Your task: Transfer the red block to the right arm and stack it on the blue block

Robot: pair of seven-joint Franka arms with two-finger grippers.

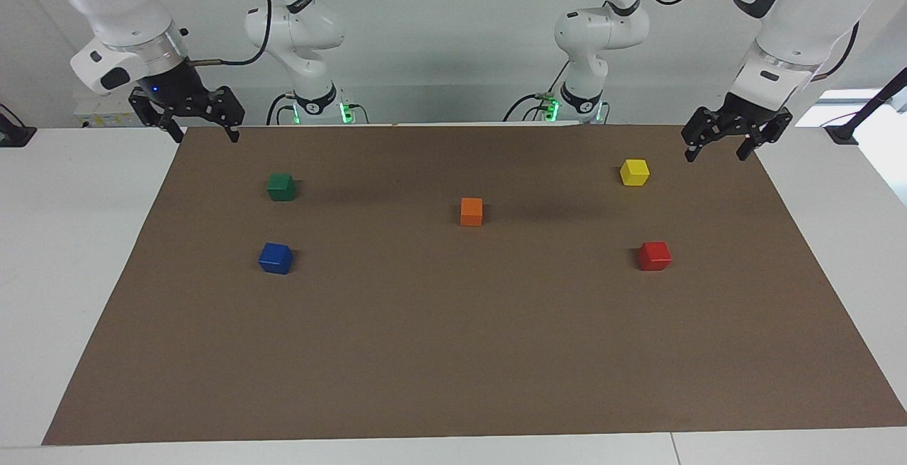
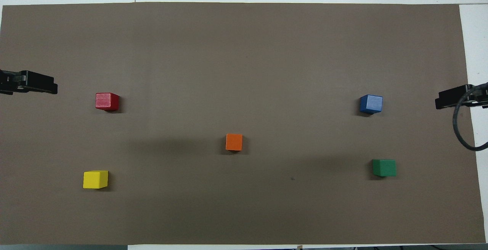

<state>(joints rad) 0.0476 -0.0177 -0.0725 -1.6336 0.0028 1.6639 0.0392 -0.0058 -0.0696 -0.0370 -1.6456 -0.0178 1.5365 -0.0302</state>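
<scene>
Both pincers, left pincer (image 1: 716, 147) and right pincer (image 1: 204, 132), gape empty; five blocks

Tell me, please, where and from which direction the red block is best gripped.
Probably straight from above: the red block sits flat, alone on the brown mat. The open left gripper could close on two opposite vertical faces, aligned square to its edges.

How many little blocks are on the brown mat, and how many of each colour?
Small glossy red cube: 1
Small glossy blue cube: 1
Small glossy green cube: 1
Small glossy orange cube: 1
Small glossy yellow cube: 1
Total: 5 blocks, each sitting apart on the brown mat.
</scene>
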